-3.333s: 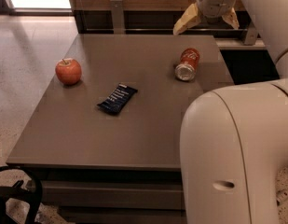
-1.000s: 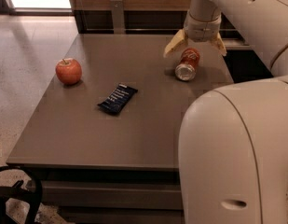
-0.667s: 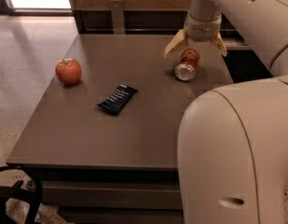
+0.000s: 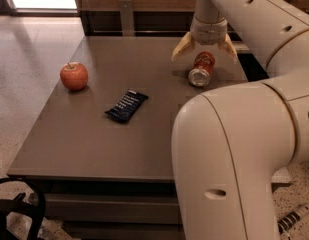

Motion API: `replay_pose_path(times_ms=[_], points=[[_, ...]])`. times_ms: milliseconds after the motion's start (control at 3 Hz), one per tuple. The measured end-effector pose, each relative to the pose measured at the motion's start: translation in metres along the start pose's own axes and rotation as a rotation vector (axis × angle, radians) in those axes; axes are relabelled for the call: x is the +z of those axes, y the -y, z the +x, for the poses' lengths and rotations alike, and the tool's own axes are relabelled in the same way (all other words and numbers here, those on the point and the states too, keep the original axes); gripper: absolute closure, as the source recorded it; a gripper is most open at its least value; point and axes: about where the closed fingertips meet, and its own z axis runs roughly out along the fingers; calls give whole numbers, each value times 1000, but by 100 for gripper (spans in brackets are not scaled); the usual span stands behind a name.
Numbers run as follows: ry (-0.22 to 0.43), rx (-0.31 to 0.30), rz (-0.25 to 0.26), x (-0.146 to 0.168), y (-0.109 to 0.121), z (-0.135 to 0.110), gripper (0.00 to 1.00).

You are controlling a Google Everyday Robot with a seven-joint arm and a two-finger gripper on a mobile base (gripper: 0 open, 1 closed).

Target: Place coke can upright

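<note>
Three items sit on the grey worktop: a red apple at left, a dark snack bar (lying flat) mid-table, and the coke can on its side far right, the robot's hand over it, fingers spread wide apart.

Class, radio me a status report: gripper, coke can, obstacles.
Gripper open, astride coke can. Can on its side, far right of table. Apple, snack bar off left, not blocking.

cream arm, tan-fingered gripper over the coke can.
</note>
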Motion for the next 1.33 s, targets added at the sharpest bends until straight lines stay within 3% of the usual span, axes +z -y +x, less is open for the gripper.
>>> replay_pose_path(times_ms=[667,1000,1333], points=[[-49,61,5,15,1,-4,0],[-70,79,-19,24,4,-5,0],[-63,83,-30,28,2,-10,8]])
